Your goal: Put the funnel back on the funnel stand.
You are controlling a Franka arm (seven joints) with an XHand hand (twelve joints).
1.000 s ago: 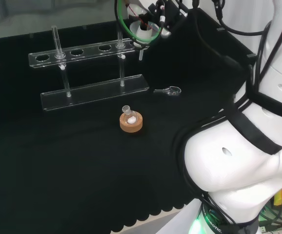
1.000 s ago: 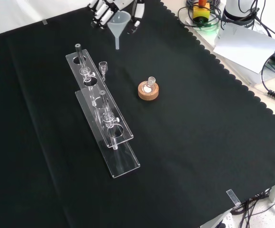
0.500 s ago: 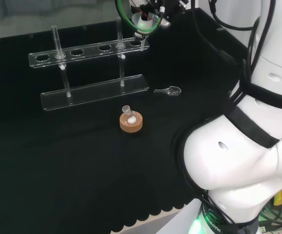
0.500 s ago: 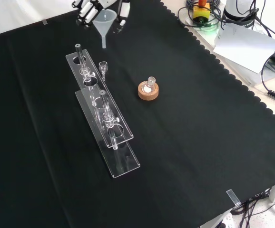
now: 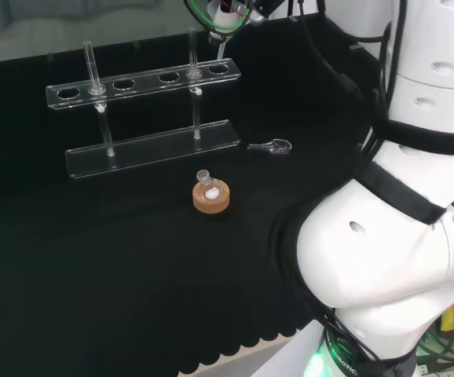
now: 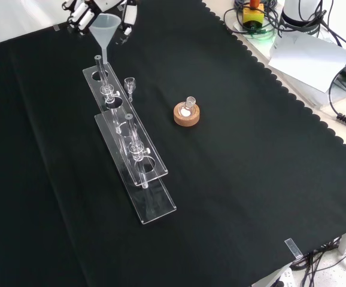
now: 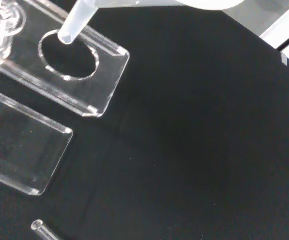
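Observation:
The clear funnel point(image 6: 104, 27) hangs upright in the hand point(image 6: 82, 8), whose fingers are curled round its rim at the front view's top. Its stem tip sits just above the far end of the funnel stand point(image 6: 125, 125), a clear rack with several holes on two posts. In the wrist view the funnel stem point(image 7: 77, 22) points at the edge of the end hole in the funnel stand's top plate point(image 7: 107, 75), above it and not through it. In the head view the funnel point(image 5: 225, 20) and hand point(image 5: 265, 6) are above the funnel stand's point(image 5: 144, 82) right end.
A cork ring with a small flask point(image 6: 187, 113) stands right of the rack in the front view. A small clear scoop point(image 5: 272, 146) lies on the cloth by the rack's end. Cables and paper point(image 6: 307, 57) lie beyond the cloth's scalloped edge.
The hand has carried the funnel leftward in the front view, from beside the rack's end to over its end hole. The arm's links have swung with it.

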